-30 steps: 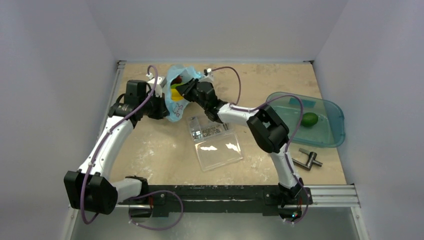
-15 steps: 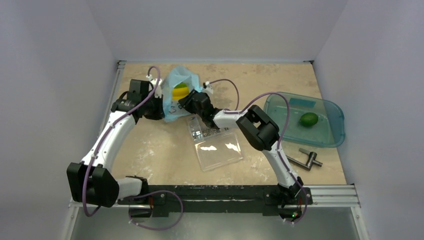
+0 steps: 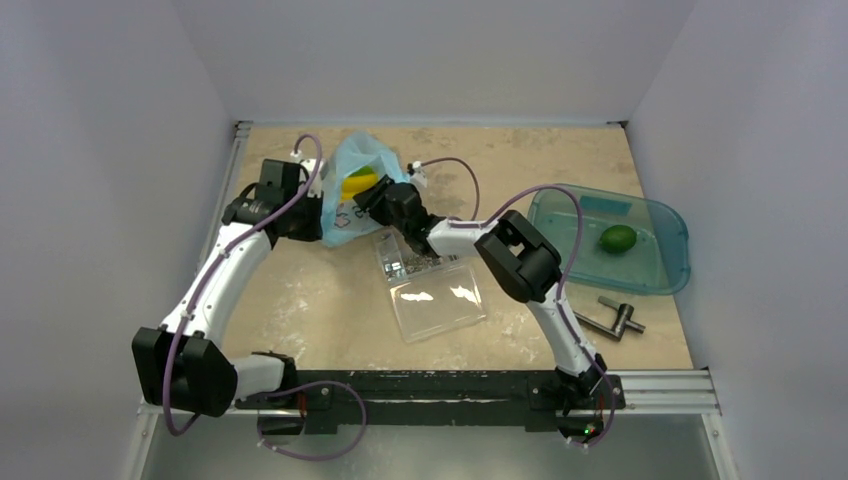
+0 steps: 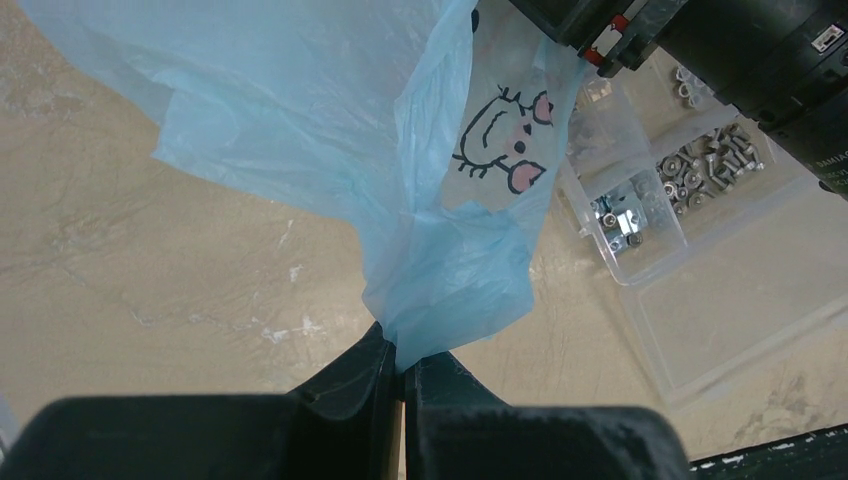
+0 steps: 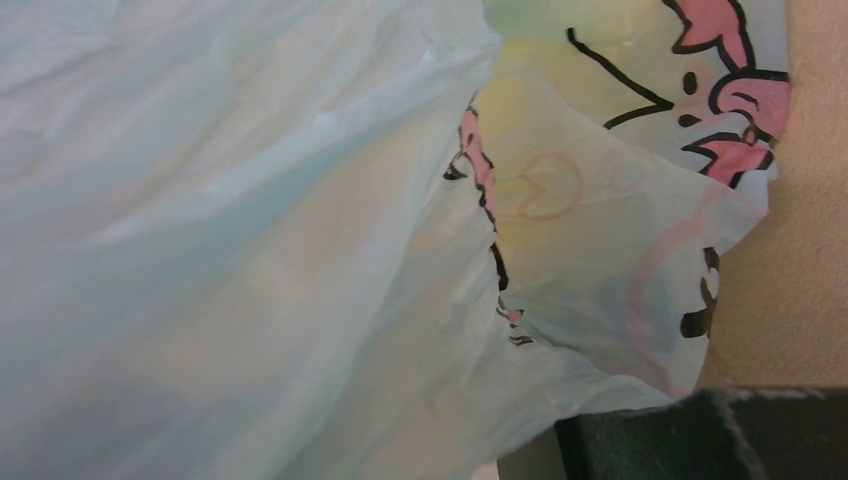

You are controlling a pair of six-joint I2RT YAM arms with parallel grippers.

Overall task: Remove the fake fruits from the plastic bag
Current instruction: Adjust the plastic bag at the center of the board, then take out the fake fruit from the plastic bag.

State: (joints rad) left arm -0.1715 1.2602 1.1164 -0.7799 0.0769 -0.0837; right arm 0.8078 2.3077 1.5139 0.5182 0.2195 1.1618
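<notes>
A beige table (image 3: pixel 330 300) between white walls. Upper left in the top view, the left gripper (image 4: pixel 403 365) is clamped on a fold of the bag (image 4: pixel 300 120), probably steadying it. The fruits (image 3: pixel 358 183) sit inside. The right gripper (image 3: pixel 367 194) is at the mouth; I cannot tell how far open it is.

top external: high up, above and behind the robot, looking down and forward over the whole table (image 3: pixel 320 300); the farthest view by a lot
left wrist: low and close, looking out past the left gripper (image 4: pixel 403 360) at its bottom edge, toward the plastic bag (image 4: pixel 330 130) and the clear box of screws (image 4: pixel 640 200) (the right arm (image 4: pixel 760 60) pokes in top right)
right wrist: basically nose-to-bag, blue film fills nearly the whole frame, sliver of table down the right side
shared by all three: the plastic bag
shared by top + left wrist: the clear box of screws and the tabletop around it
</notes>
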